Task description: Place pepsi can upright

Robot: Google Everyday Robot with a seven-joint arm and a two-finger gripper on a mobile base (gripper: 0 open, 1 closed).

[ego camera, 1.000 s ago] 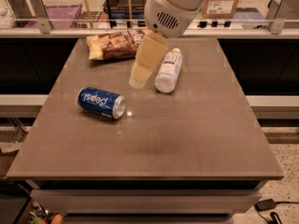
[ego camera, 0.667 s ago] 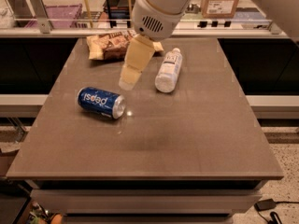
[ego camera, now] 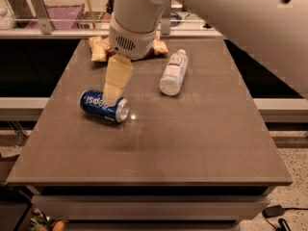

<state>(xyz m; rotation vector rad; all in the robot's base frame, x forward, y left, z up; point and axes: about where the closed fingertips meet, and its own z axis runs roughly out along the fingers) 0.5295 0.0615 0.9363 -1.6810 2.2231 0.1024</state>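
The pepsi can (ego camera: 103, 106) is blue with white lettering and silver ends. It lies on its side on the left part of the brown table (ego camera: 192, 143), with its silver end facing front right. My gripper (ego camera: 113, 93) hangs from the white arm and reaches down toward the can from above. Its cream fingers (ego camera: 117, 81) stand right over the can's middle and their tips are still above its top.
A clear plastic water bottle (ego camera: 173, 72) with a white label lies on its side right of the gripper. A snack bag (ego camera: 101, 48) lies at the table's back, partly hidden by the arm. Shelving and a rail run behind the table.
The gripper has moved left and down from near the bottle to right above the pepsi can. The can and bottle have not moved.
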